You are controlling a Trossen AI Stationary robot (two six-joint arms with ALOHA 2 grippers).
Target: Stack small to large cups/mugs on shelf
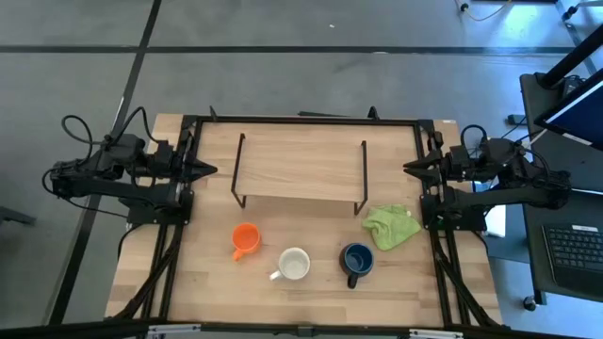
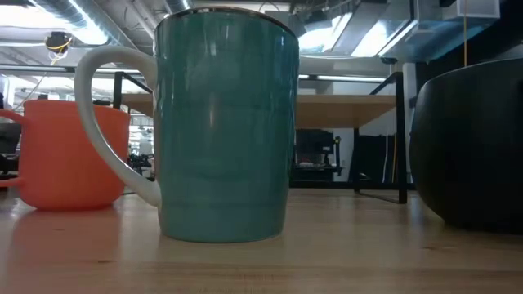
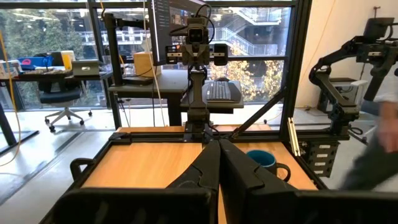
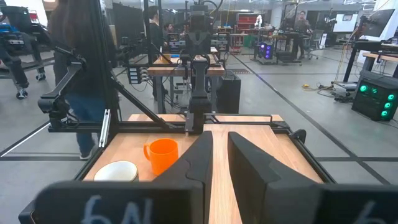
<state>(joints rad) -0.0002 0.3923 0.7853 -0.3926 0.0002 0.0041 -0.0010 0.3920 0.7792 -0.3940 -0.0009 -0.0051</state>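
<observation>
Waiting at the table's edges, left gripper (image 1: 209, 170) pressed together, right gripper (image 1: 409, 169) slightly spread, empty; three mugs (image 1: 293, 264) near shelf (image 1: 300, 166).

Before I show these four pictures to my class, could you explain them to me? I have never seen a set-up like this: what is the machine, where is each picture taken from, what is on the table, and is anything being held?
The machine is two dark robot arms at the sides of a wooden table. One picture looks straight down from above. One looks level across the tabletop, so the mugs loom large. The other two come from cameras on each arm's wrist, looking past that arm's own fingers.

Near the front edge stand three mugs in a row: an orange mug, a teal mug with a white inside and handle and a dark blue mug. A lime-green cloth lies beside them. Behind them is a low wooden shelf on thin black legs, with nothing on it.

Nothing is held. The left gripper is shut and empty at the table's left edge; the right gripper is slightly open at the right edge.
</observation>
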